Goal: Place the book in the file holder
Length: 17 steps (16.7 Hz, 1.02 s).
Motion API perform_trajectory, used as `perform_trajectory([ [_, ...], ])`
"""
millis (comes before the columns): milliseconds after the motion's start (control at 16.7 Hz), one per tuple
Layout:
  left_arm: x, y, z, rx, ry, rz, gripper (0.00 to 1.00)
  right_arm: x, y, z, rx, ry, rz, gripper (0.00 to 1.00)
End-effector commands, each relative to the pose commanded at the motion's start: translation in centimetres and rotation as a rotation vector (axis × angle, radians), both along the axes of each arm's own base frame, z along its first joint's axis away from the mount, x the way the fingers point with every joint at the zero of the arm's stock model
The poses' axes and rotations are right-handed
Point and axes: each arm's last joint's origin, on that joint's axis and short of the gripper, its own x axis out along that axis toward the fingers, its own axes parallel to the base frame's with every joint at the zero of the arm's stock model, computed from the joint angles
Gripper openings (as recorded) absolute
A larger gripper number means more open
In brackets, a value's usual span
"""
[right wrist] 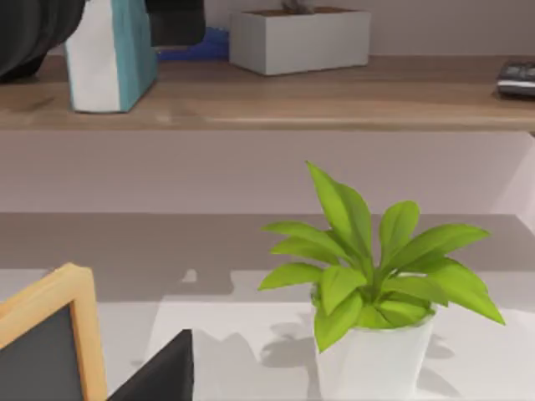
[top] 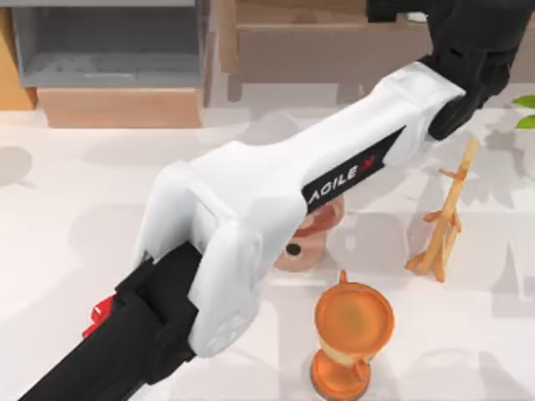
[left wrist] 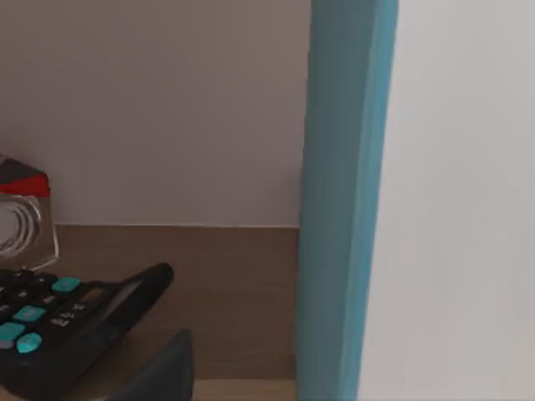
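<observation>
Left arm (top: 276,192) reached across the table (top: 67,234) toward the upper right of the top view.
In the right wrist view the book (right wrist: 113,54) stood upright on the wooden shelf (right wrist: 334,96) at upper left, the dark left gripper (right wrist: 100,21) around it; whether clamped, I cannot tell. The file holder (top: 109,50) sat at upper left of the top view, well apart.

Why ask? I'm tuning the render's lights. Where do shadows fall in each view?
Top view: grey shadows lie across the white table; the left arm covers the middle. Right wrist view: the plant shadows the table by its pot. Left wrist view: the book looms close.
</observation>
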Motion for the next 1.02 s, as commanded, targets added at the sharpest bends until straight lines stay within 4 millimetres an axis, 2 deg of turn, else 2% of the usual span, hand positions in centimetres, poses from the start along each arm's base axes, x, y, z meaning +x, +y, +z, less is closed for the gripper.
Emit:
perform_trajectory([
  [540,0.63,0.32,0.12,0.000,-0.001,0.000,1.00,0.00,0.00,0.00,0.000,0.000,0.000,1.00],
  [1020,0.63,0.32,0.12,0.000,-0.001,0.000,0.40,0.00,0.00,0.00,0.000,0.000,0.000,1.00],
])
